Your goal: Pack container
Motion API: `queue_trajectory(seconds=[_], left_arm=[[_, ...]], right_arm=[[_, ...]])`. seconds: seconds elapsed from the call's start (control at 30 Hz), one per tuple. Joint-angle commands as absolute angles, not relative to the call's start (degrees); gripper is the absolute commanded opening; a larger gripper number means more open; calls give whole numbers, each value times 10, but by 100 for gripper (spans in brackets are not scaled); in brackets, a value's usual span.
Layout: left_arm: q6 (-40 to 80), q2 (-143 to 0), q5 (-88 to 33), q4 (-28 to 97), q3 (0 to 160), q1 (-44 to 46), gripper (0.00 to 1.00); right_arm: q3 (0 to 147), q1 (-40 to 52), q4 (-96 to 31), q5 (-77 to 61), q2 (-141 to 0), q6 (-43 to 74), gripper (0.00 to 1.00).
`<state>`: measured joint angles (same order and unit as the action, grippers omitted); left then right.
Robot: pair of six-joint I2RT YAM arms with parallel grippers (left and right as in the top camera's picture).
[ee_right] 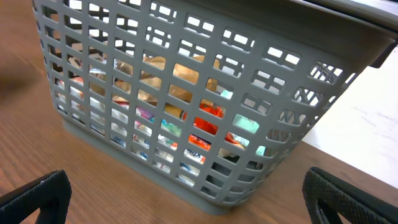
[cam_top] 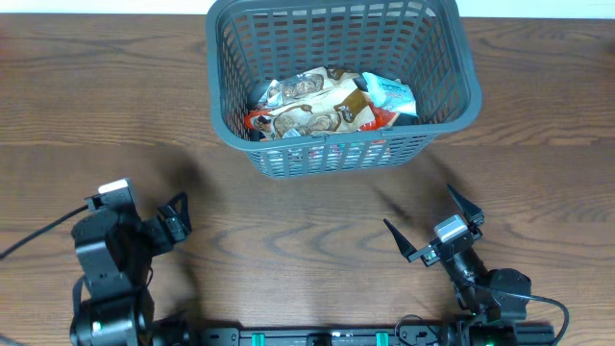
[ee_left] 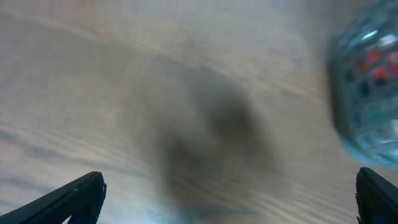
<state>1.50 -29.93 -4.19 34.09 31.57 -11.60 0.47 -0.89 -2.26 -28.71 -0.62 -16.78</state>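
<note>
While both arms sit at the near edge of the wooden table (cam_top: 288, 245), the container (cam_top: 463, 82) stands upright at the far side, roughly midway between them and well apart from either. A loose heap of snack packets (cam_top: 312, 111) lies on its floor: mostly brown-and-white wrappers, with a pale blue packet (cam_top: 392, 94) against the right side and red-orange ones low at the front. Through the lattice wall the right wrist camera shows the same colours, filling only the lower part of the basket. The left gripper (cam_top: 176, 221) is released, jaws spread wide over bare wood, grasping nothing. The right gripper (cam_top: 418, 207) is likewise spread wide and empty, pointing toward the container.
</note>
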Motion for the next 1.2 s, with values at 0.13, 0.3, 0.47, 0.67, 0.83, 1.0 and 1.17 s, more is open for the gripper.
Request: queue_trajectory(seconds=[0.13,0.3,0.47,0.67,0.83,1.0,1.17], left_arm=[[22,-194,-86,331,319,-79,99],[31,-114,-86,326,312,-61,99],[51,-47,-86,324,273,-45,98],[51,-2,-102,257,201,-25,99],[50,-1,-110,134,138,-5,99],[50,-1,-110,41,85,0,98],[50,-1,-110,-11,43,0,99]], right_arm=[[3,-3,-25,-286,-3,-168,99],[3,-3,-25,-286,-3,-168,99],[3,-3,-25,-286,-3,-168,99],[3,-3,-25,-286,-3,-168,99],[3,-3,-25,-286,-3,-168,99],[3,-3,-25,-286,-3,-168,99],[3,-3,-25,-286,-3,-168,99]])
